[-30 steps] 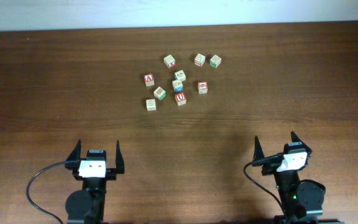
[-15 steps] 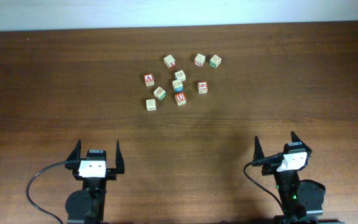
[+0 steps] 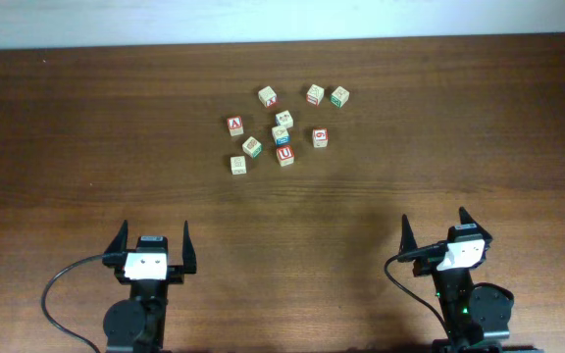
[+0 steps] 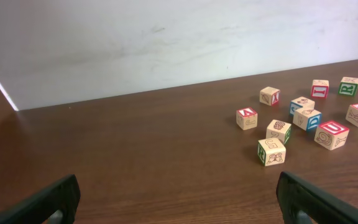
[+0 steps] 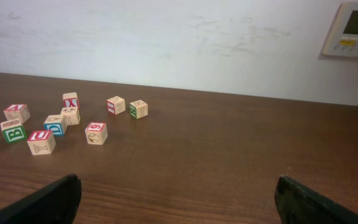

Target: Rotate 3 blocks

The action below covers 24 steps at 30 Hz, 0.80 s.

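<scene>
Blocks (image 3: 284,154) tiny overhead, markings blurred, two overlapping in wrist views

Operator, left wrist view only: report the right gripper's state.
Observer: The right gripper is open, holding nothing.
Operator: Read the red-topped cube at my right edge.
Observer: Overhead, that block shows a red 6-like mark and stands apart from the U block.
Operator: Tell me what's further right.
Observer: A wall control panel, seen from the right wrist.
</scene>
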{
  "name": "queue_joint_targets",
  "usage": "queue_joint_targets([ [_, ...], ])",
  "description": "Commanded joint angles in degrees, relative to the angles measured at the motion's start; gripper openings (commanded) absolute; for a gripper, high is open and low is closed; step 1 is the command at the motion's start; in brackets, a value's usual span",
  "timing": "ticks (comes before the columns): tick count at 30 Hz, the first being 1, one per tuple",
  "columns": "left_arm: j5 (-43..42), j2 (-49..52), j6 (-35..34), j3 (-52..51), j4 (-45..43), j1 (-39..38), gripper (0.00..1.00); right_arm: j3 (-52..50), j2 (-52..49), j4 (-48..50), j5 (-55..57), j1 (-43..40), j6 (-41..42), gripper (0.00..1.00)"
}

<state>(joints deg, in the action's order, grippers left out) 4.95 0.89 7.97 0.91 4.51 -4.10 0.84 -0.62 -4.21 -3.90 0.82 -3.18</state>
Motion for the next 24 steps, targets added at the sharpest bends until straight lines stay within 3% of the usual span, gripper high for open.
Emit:
queue_joint_targets([
  [1, 0.0, -0.5, 1.1, -0.4, -0.2, 0.3, 0.99, -0.5, 0.3, 0.0, 0.7, -0.1, 0.0, 0.99],
  [19, 0.0, -0.5, 1.1, -0.4, -0.2, 0.3, 0.99, -0.5, 0.3, 0.0, 1.8, -0.1, 0.0, 0.99],
  [24, 0.2, -0.5, 1.1, -0.4, -1.2, 0.3, 0.99, -0.4, 0.3, 4.9, -9.5, -0.1, 0.6, 0.99],
])
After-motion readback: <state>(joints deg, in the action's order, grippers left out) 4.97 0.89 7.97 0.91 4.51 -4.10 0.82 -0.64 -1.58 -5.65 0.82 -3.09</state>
